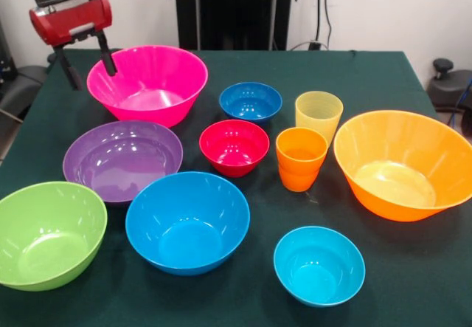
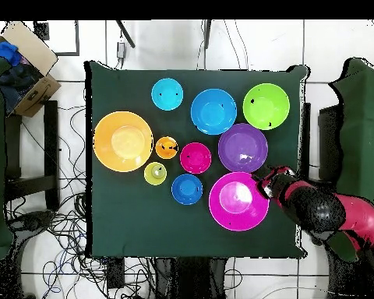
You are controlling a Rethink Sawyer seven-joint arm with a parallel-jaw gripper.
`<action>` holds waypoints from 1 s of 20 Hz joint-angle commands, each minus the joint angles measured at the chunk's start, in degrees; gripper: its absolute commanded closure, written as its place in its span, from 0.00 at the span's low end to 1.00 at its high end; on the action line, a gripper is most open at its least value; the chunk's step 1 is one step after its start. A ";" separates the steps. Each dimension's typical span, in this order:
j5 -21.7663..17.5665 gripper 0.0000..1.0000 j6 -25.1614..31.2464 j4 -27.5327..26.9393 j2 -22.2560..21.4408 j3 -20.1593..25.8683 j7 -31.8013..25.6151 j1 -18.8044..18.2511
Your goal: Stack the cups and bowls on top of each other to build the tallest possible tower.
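All the bowls and cups stand apart on the green tablecloth, none inside another. The large pink bowl (image 1: 147, 83) (image 2: 238, 201) is at the back left, with the purple bowl (image 1: 122, 159), lime green bowl (image 1: 48, 233) and sky blue bowl (image 1: 186, 221) in front of it. At the middle are the small red bowl (image 1: 234, 146), dark blue bowl (image 1: 250, 102), yellow cup (image 1: 318, 116) and orange cup (image 1: 301, 157). The big orange bowl (image 1: 402, 164) and cyan bowl (image 1: 318, 265) are on the right. My gripper (image 1: 91, 74) (image 2: 265, 179) is open, one finger on each side of the pink bowl's left rim.
The green cloth (image 1: 383, 69) (image 2: 128, 226) covers the whole tabletop. A cardboard box (image 2: 26, 66) and loose cables (image 2: 58, 226) lie on the floor beside the table. Dark chairs (image 1: 450, 83) stand off both sides of the table.
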 commanded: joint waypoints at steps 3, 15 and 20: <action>-6.04 0.00 3.61 -8.65 7.94 0.09 -13.48 2.77; -8.68 0.00 2.86 -11.21 11.52 1.85 -16.65 1.43; -13.07 0.00 -2.45 -11.39 15.13 0.44 -14.27 1.28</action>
